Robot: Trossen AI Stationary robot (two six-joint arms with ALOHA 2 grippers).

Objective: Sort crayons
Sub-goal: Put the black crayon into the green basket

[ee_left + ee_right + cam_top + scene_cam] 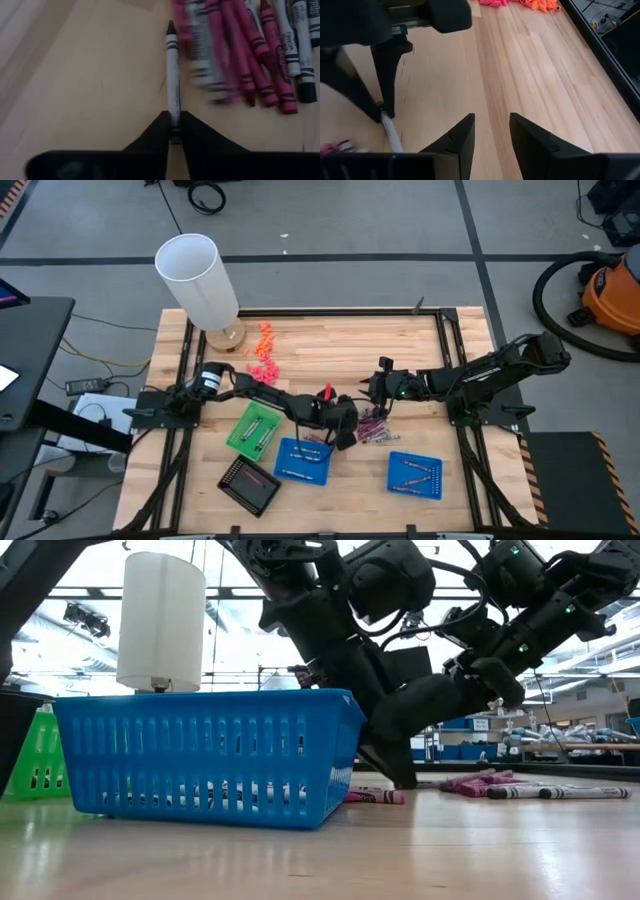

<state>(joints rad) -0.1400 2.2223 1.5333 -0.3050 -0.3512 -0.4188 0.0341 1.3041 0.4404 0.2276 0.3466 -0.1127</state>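
Two claws are over the wooden table (pixel 330 340). The left gripper (pixel 173 131) is down at the table top, and its fingers are squeezed on the end of one silvery-grey crayon (pixel 172 75). That crayon lies flat and points straight out ahead of the claw. It is not lifted yet, as far as the pictures show.

Just beside that crayon, off to one side of the left claw, lies the pile of crayons (pixel 250 55). Most are pinkish-red, and a few more are grey. The pile is still big, so most of the sorting is left to do.

A blue basket (pixel 303 461) sits close behind the left claw and has some crayons in it. A second blue basket (pixel 415 474) farther off holds a few too. A green basket (pixel 253 429) is near the first one.

The right gripper (pixel 491 131) waits close by, above bare wood, with its fingers apart and nothing in them.
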